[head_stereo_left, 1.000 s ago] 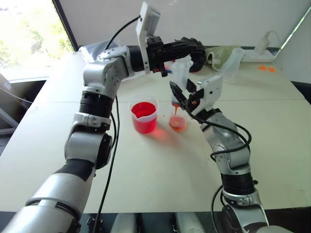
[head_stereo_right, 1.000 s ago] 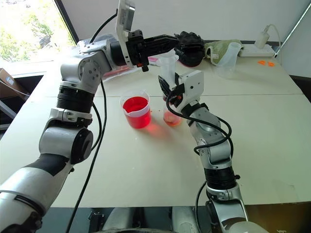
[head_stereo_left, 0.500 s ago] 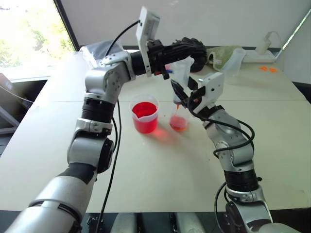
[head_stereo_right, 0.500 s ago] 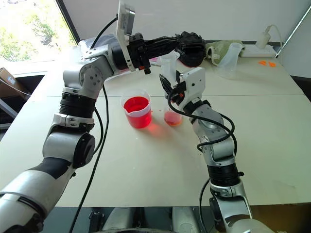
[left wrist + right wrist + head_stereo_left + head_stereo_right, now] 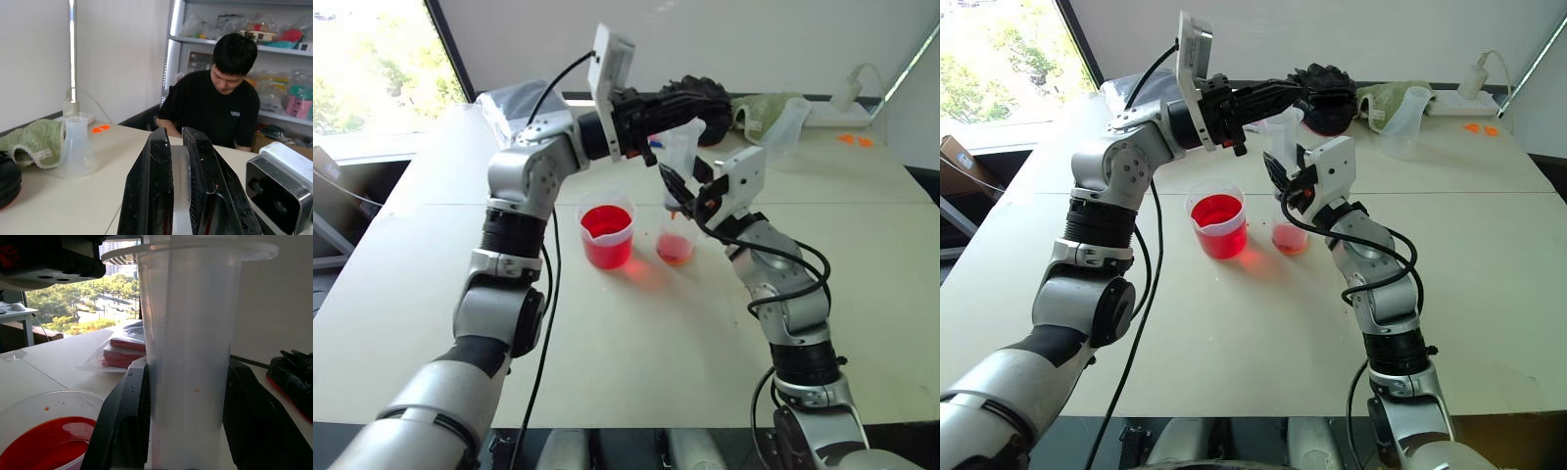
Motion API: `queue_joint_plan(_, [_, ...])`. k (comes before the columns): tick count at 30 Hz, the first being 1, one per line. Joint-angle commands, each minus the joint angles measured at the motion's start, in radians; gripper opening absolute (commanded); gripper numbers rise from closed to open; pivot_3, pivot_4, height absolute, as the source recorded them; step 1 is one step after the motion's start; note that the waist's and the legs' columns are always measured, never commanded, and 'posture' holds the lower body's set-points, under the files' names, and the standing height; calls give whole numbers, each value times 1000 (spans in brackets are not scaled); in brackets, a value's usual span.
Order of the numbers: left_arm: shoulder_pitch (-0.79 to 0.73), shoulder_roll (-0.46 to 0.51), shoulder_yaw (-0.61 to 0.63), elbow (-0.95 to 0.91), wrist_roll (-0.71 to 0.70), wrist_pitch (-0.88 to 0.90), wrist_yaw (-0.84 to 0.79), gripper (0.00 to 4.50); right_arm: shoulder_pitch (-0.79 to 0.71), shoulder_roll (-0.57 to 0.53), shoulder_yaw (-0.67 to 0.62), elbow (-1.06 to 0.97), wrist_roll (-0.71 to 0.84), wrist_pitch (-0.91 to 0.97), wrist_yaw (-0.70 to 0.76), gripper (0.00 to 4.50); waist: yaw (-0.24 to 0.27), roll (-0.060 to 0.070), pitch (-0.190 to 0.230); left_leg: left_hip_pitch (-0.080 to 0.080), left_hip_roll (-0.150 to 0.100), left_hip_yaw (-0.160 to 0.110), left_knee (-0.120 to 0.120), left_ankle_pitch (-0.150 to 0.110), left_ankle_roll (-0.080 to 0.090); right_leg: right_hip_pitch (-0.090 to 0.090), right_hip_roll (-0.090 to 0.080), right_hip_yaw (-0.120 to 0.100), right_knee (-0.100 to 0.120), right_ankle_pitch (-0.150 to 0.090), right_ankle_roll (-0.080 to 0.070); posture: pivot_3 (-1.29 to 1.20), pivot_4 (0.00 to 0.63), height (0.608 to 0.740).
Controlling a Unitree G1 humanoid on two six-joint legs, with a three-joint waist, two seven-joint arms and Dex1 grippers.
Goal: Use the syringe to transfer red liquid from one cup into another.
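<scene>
Syringe (image 5: 677, 164) stands upright, tip just over the small cup (image 5: 674, 245), mid-bench. My right gripper (image 5: 682, 193) is clamped on its barrel; my left gripper (image 5: 668, 104) is clamped on the plunger top, directly above. I judge the next press runs straight down that axis. Spouted beaker (image 5: 605, 230) with red liquid (image 5: 604, 223) sits just beside. Pale bench (image 5: 862, 264); person seated beyond its right-hand edge.

Silver-grey jointed arms, black cables, black fingers (image 5: 122, 426).

Clear plastic syringe (image 5: 188, 352), matt table (image 5: 636, 333), green cloth (image 5: 34, 142).
</scene>
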Motion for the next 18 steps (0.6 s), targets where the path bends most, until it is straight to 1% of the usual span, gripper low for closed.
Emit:
queue_joint_plan(1, [2, 3, -17, 12, -19, 61, -29, 43, -51, -26, -120, -50, 6, -27, -50, 1375, 0, 0, 0, 0, 0, 0, 0, 0, 0, 0, 0, 0, 0, 0, 0, 0, 150, 711])
queue_joint_plan(6, [-20, 3, 0, 25, -29, 56, -25, 43, -40, -29, -113, -70, 19, -16, -44, 1375, 0, 0, 0, 0, 0, 0, 0, 0, 0, 0, 0, 0, 0, 0, 0, 0, 150, 711])
queue_joint_plan(13, [-65, 5, 30, 78, -33, 28, -10, 2934, -25, -28, -102, -113, 25, 3, -39, 1375, 1, 0, 0, 0, 0, 0, 0, 0, 0, 0, 0, 0, 0, 0, 0, 0, 150, 711])
queue_joint_plan(15, [-72, 5, 32, 91, -29, 12, -11, 3671, -23, -24, -99, -123, 26, 8, -38, 1375, -1, 0, 0, 0, 0, 0, 0, 0, 0, 0, 0, 0, 0, 0, 0, 0, 150, 711])
queue_joint_plan(16, [-76, 5, 33, 98, -26, 4, -8, 4127, -22, -22, -97, -127, 27, 10, -37, 1375, -2, 0, 0, 0, 0, 0, 0, 0, 0, 0, 0, 0, 0, 0, 0, 0, 150, 711])
queue_joint_plan(17, [-80, 4, 37, 105, -26, -3, -6, 4457, -20, -19, -94, -132, 29, 13, -37, 1375, -1, 0, 0, 0, 0, 0, 0, 0, 0, 0, 1, 0, 0, 0, 0, 0, 150, 711])
queue_joint_plan(18, [-84, 4, 40, 113, -26, -8, -3, 4457, -19, -17, -92, -135, 30, 15, -37, 1375, -1, 0, 0, 0, 0, 0, 0, 0, 0, 0, 1, 0, 0, 0, 0, 0, 150, 711])
